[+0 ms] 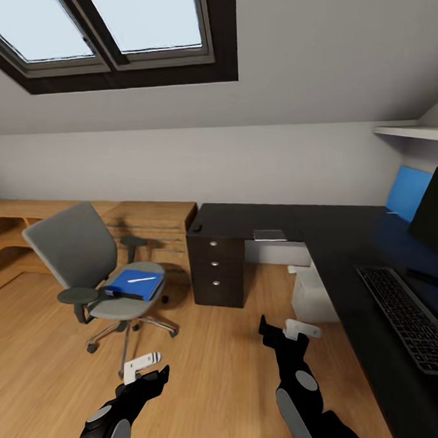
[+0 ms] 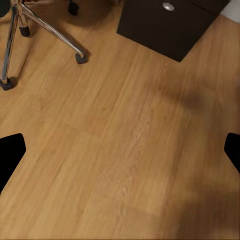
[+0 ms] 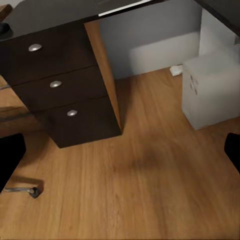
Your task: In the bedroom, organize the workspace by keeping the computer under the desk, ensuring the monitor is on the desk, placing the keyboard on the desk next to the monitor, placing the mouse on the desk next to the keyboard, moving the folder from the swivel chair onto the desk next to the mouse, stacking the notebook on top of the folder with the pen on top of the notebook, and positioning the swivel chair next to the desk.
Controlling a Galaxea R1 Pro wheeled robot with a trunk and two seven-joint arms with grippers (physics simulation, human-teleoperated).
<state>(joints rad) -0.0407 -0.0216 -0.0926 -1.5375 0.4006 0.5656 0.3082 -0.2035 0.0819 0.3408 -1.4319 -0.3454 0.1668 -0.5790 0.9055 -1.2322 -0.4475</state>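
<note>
Surface ahead-right of your right tool, keyboard and monitor on it | swivel chair ahead of left tool, carrying folder with pen on top | computer under surface, beyond right tool | mouse on far surface corner | both tools released, empty, over floor

Daylight is coming through a dark-framed skylight set in the sloped pale grey ceiling. A plain grey wall is running behind the furniture. Light wood plank floor is showing soft shadows. A low oak dresser is standing along the wall; a white shelf is projecting at upper right.
</note>
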